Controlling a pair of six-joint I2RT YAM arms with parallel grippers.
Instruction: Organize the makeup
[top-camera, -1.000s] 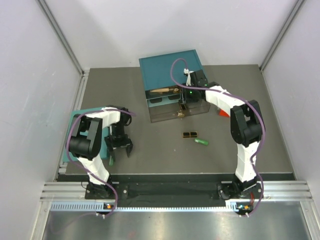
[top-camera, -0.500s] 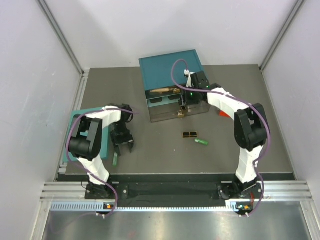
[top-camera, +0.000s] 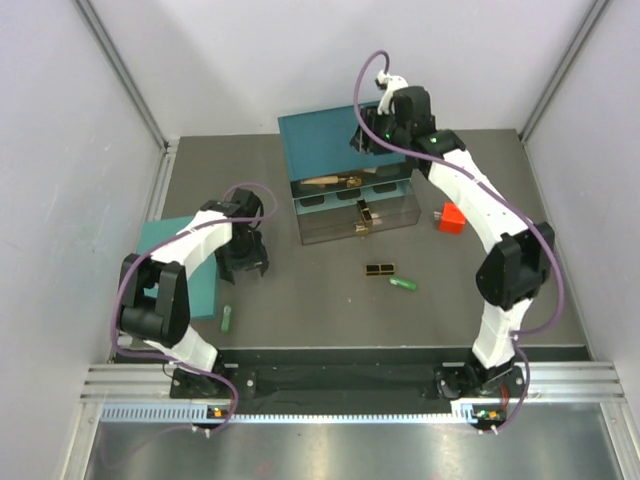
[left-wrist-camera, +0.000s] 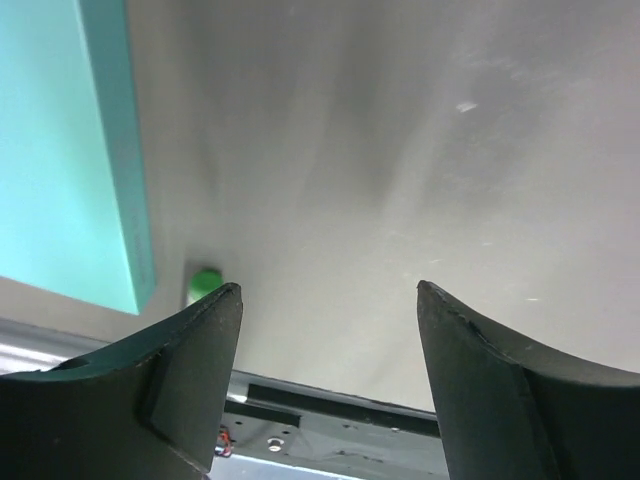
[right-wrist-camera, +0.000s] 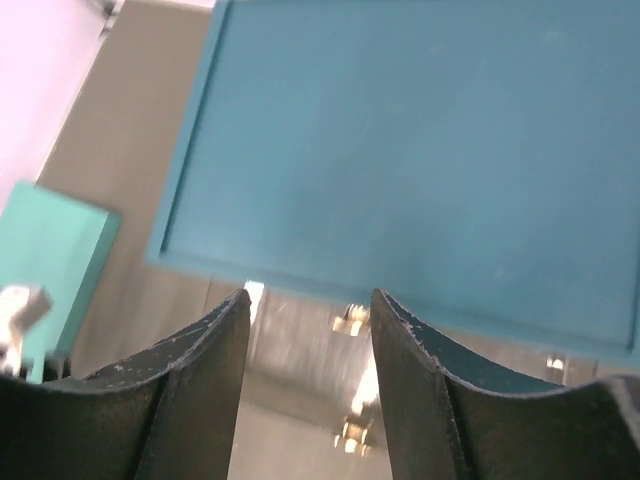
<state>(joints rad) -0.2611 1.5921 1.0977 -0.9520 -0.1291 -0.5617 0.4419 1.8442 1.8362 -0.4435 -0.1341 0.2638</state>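
left tool (left-wrist-camera: 330, 300): released, nothing between, above bare tabletop (top-camera: 300, 290) | right tool (right-wrist-camera: 310, 298): released, empty, above teal lid (right-wrist-camera: 420, 140) | green stick (top-camera: 228, 319): beside teal panel (left-wrist-camera: 60, 150) (near edge) | flat case (top-camera: 379, 269), second green stick (top-camera: 403, 284): mid-tabletop, just beside each other

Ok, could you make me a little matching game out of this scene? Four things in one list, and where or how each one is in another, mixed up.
Things:
1. red cube
2. pale teal panel
3. loose black-and-gold case
4. left gripper

Places or states:
A. open, nothing in it, held over the table
B. just right of the clear box
C. flat at the table's left edge
D. in front of the clear box, beside a green stick

Pairs: 1-B, 2-C, 3-D, 4-A.
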